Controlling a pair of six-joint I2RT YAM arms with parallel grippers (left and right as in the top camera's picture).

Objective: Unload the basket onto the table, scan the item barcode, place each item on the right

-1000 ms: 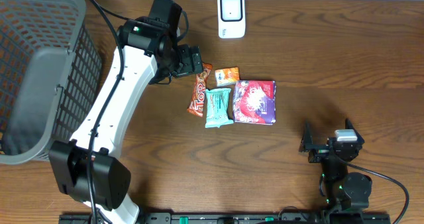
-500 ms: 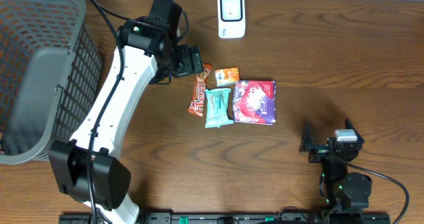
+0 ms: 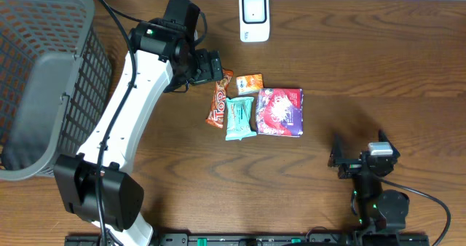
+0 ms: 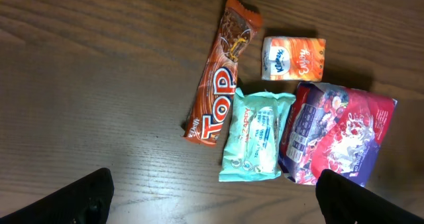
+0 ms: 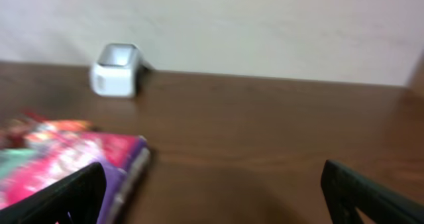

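Brown table (image 3: 378, 64) is being occupied by Top bar (image 3: 219, 98), teal packet (image 3: 238, 118), orange packet (image 3: 250, 83) and red packet (image 3: 279, 111); scanner (image 3: 254, 17) is being kept at twelve o'clock. Left gripper (image 3: 211, 66), at their eleven o'clock, and right gripper (image 3: 360, 159), at five o'clock, are being held spread.

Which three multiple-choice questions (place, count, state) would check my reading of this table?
1. Where is the white scanner? A. at the far table edge; B. among the packets; C. under a packet.
2. How many packets lie on the table? A. two; B. six; C. four.
3. The left gripper is: A. shut on a packet; B. open, holding nothing; C. shut, empty.
Answers: 1 A, it stands beyond the packets; 2 C, TOP bar, mint packet, small orange packet, red-purple packet; 3 B, its fingers stand wide apart.
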